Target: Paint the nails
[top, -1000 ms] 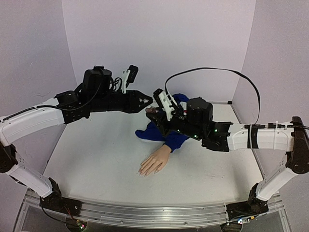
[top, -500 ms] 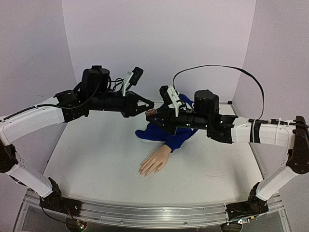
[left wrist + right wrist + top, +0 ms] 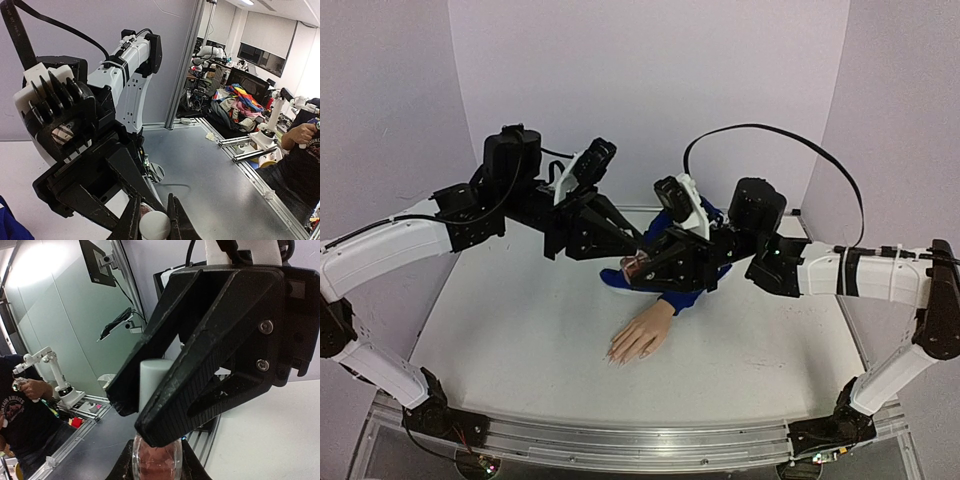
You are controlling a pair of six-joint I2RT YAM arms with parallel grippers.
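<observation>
— Both arms have dipped lower, and the left gripper (image 3: 152, 216) has clamped the white cap (image 3: 154, 385)!
— And the right gripper (image 3: 156, 467) grasps the polish bottle (image 3: 637, 266). The nails (image 3: 618, 356) lie below, on the table (image 3: 520, 330), apart.

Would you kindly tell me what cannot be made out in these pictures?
Nails: top view, too small to show any polish.
Polish bottle: right wrist view, cut off by the bottom edge; top view, mostly hidden by the jaws.
White cap: left wrist view, cut off below.
</observation>
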